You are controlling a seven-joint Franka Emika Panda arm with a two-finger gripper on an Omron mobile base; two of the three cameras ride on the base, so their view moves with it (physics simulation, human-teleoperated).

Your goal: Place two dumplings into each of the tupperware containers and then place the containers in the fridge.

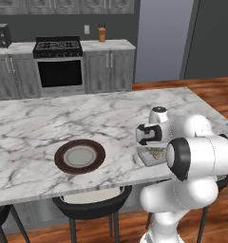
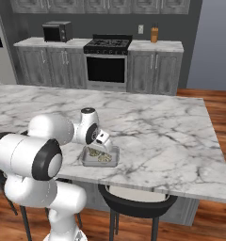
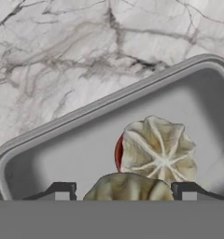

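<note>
We locate the tool [image 3: 121,191] at the bottom centre of the hand view, its two dark fingertips [image 3: 62,190] set wide apart. A dumpling [image 3: 128,187] sits between them at the bottom edge; we cannot tell whether the fingertips touch it. A second dumpling [image 3: 158,150], pleated, lies just above it, inside the tupperware container [image 3: 62,154]. In the right base view, we see the container [image 2: 100,157] at lower centre, near the front edge of the marble table [image 2: 157,127], with the tool directly over it. In the left base view, the container [image 1: 149,155] appears right of centre, and a dark brown-rimmed plate [image 1: 80,156] rests well apart, to its left.
</note>
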